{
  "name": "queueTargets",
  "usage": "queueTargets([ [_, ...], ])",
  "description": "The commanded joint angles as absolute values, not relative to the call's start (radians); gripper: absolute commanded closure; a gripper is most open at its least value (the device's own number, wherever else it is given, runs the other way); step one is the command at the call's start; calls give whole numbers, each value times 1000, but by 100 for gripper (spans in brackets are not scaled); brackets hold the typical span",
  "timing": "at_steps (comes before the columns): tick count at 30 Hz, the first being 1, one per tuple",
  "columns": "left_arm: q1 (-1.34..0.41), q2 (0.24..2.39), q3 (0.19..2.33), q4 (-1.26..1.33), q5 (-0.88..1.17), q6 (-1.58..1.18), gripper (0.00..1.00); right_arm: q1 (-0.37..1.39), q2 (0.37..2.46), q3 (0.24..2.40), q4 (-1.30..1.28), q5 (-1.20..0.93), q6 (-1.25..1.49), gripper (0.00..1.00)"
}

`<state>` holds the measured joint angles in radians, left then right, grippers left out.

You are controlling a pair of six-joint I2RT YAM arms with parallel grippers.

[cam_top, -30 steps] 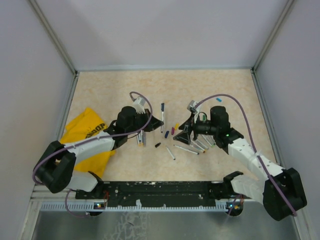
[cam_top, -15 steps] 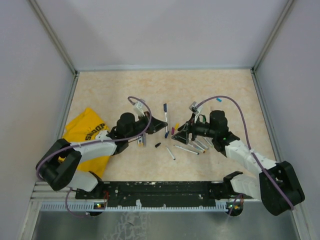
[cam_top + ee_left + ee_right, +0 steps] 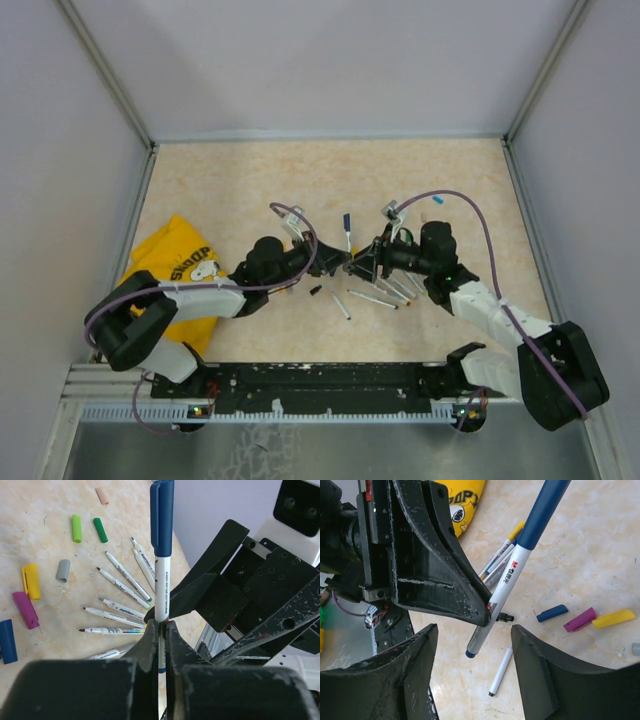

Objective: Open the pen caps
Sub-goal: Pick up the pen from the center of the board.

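As viewed from above, w/ 12 o'clock at the far wall, the L gripper [image 3: 335, 262] and R gripper [image 3: 365, 268] are set nose to nose near the middle of the table [image 3: 450, 180]. L is at 9 o'clock of R and the two are almost touching.

L jaws are clamped tight on a pen [image 3: 161, 587], which is gripped low on its white barrel. The pen is stood up off the table and tilted toward 12 o'clock. Its blue cap [image 3: 162, 517] is on at the upper end, clear of both grippers.

R jaws are spread fairly wide and nothing is held. In the R wrist view the pen's blue tail end is seen in the gap betw. the fingers [image 3: 545, 680], and neither finger is seen touching it.

Bare pens [image 3: 122, 584] are fanned on the table at approx. 4 o'clock of R gripper, tips pointed inward. Loose caps [image 3: 30, 581] are scattered just beyond the fan: 2 green, grey, yellow, purple, blue and a pale peach one, all lying flat and apart from each other except the yellow and purple, which are at least almost touching. A small black cap [image 3: 315, 290] is lying at 7 o'clock of L gripper.

A yellow cloth [image 3: 175, 275] is bunched at 9 o'clock, partly covered by the L arm.
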<state>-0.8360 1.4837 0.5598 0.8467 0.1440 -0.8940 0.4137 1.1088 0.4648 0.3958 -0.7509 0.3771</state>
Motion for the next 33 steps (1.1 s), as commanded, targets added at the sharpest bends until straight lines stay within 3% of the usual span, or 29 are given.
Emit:
queueTargets([
  [1, -854, 1495, 593, 916, 112, -904, 100, 405, 1123, 488, 414, -715, 371, 41],
  [14, -882, 1507, 597, 959, 101, -911, 100, 405, 1136, 495, 394, -713, 368, 57],
  [16, -889, 1512, 599, 965, 101, -908, 100, 405, 1135, 495, 393, -717, 371, 64],
  [20, -894, 1516, 599, 984, 108, -900, 99, 405, 1132, 502, 383, -721, 376, 90],
  [23, -895, 1499, 586, 998, 111, -884, 86, 404, 1125, 509, 372, -721, 376, 100],
  [33, -893, 1252, 448, 1004, 95, -683, 33, 350, 1103, 557, 298, -806, 355, 100],
])
